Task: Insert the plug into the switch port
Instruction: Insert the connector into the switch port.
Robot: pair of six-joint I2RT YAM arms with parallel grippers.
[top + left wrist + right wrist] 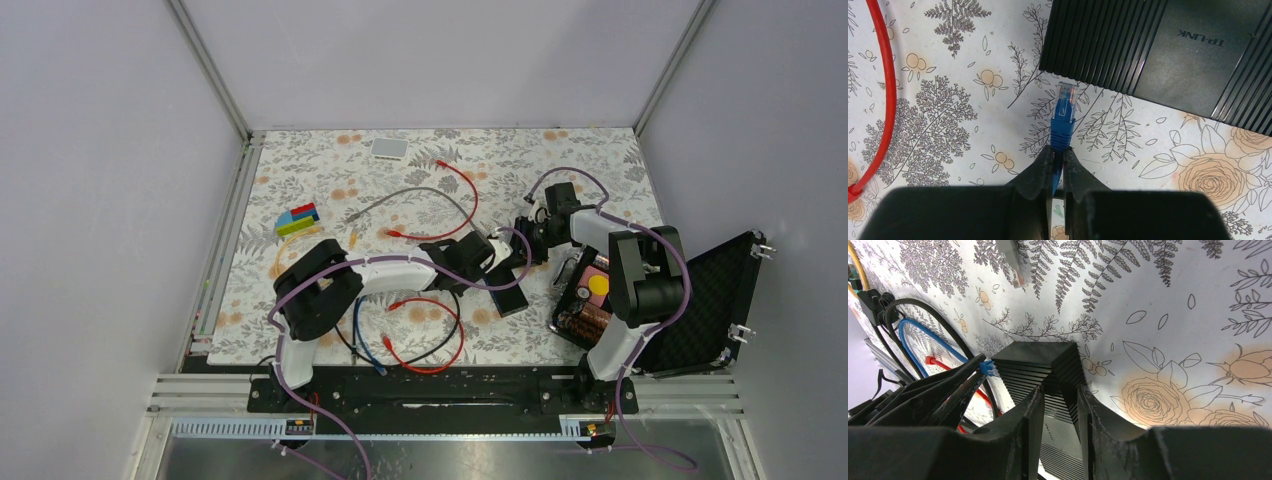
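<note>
The plug (1067,95) has a clear tip on a blue boot, and my left gripper (1060,150) is shut on that boot. Its tip points at the near edge of the black ribbed switch (1173,50), a short gap away. No switch port shows in any view. In the right wrist view my right gripper (1060,390) straddles an edge of the switch (1040,362), which fills the gap at the fingertips. There the plug (989,368) shows at the left, beside the box. From above, the left gripper (470,252) and the right gripper (528,236) meet at the switch (510,295).
Red cables (430,340) and a grey cable (410,195) lie looped on the flowered cloth. A small white box (390,148) sits at the back and coloured blocks (297,220) at the left. An open black case (690,300) stands at the right edge.
</note>
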